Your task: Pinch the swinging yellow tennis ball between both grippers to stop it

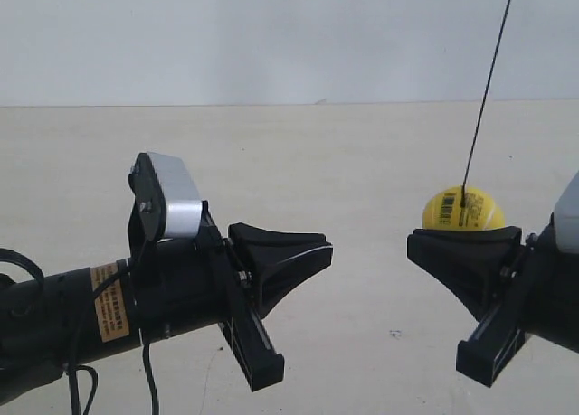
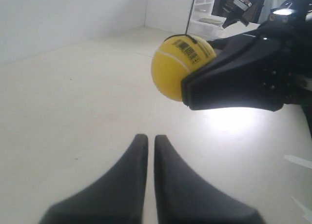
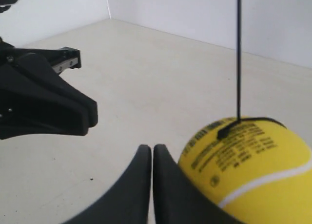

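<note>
The yellow tennis ball (image 1: pixel 461 209) hangs on a thin dark string (image 1: pixel 485 88), tilted toward the exterior view's right. It sits just above and beside the fingers of my right gripper (image 1: pixel 412 245), which is shut. In the right wrist view the ball (image 3: pixel 248 170) lies against the outer side of one finger of that gripper (image 3: pixel 147 148), not between them. My left gripper (image 1: pixel 327 247), on the arm with the orange label (image 1: pixel 109 302), is shut and stands well apart from the ball. The left wrist view shows its shut fingers (image 2: pixel 147 137), with the ball (image 2: pixel 175 68) beyond them.
A pale tabletop (image 1: pixel 289 162) runs back to a white wall (image 1: pixel 271 35). The two grippers point at each other across an open gap. White shelving (image 2: pixel 207 11) and dark equipment stand far behind in the left wrist view.
</note>
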You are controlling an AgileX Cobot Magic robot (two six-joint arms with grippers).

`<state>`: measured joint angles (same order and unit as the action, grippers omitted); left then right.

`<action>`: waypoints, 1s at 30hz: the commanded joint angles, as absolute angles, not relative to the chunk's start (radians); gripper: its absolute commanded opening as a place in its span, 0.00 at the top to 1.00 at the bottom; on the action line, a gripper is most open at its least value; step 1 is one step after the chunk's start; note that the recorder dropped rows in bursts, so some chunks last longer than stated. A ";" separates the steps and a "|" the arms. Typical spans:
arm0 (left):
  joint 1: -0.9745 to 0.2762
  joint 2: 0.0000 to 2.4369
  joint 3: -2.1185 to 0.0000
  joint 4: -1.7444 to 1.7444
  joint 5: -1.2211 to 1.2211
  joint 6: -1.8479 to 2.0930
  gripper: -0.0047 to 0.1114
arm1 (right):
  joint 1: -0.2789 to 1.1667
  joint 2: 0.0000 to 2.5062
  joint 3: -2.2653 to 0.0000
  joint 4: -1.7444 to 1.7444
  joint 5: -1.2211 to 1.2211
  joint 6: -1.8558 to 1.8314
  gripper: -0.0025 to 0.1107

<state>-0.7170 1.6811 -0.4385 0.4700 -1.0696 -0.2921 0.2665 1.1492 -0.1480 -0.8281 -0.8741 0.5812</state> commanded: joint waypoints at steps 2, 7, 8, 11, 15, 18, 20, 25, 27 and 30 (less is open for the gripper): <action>-0.721 1.685 -0.442 0.459 -1.065 -0.282 0.92 | 0.267 1.152 -0.153 -0.800 -0.846 0.570 0.98; -0.721 1.685 -0.442 0.459 -1.063 -0.282 0.92 | 0.267 1.152 -0.153 -0.793 -0.843 0.566 0.98; -0.721 1.685 -0.442 0.459 -1.063 -0.282 0.92 | 0.267 1.152 -0.153 -0.789 -0.838 0.566 0.98; -0.721 1.685 -0.442 0.459 -1.063 -0.282 0.92 | 0.267 1.152 -0.153 -0.785 -0.837 0.566 0.98; -0.721 1.685 -0.442 0.459 -1.063 -0.282 0.92 | 0.267 1.152 -0.153 -0.780 -0.814 0.566 0.98; -0.721 1.685 -0.442 0.459 -1.060 -0.282 0.92 | 0.267 1.152 -0.153 -0.756 -0.801 0.566 0.98; -0.721 1.685 -0.442 0.459 -1.060 -0.282 0.92 | 0.267 1.152 -0.153 -0.756 -0.801 0.566 0.98; -0.721 1.685 -0.442 0.427 -1.060 -0.282 0.92 | 0.267 1.152 -0.153 -0.741 -0.801 0.551 0.98; -0.721 1.685 -0.442 0.423 -1.060 -0.269 0.92 | 0.267 1.152 -0.153 -0.728 -0.801 0.549 0.98; -0.721 1.685 -0.442 0.409 -1.060 -0.267 0.92 | 0.267 1.152 -0.153 -0.724 -0.808 0.549 0.98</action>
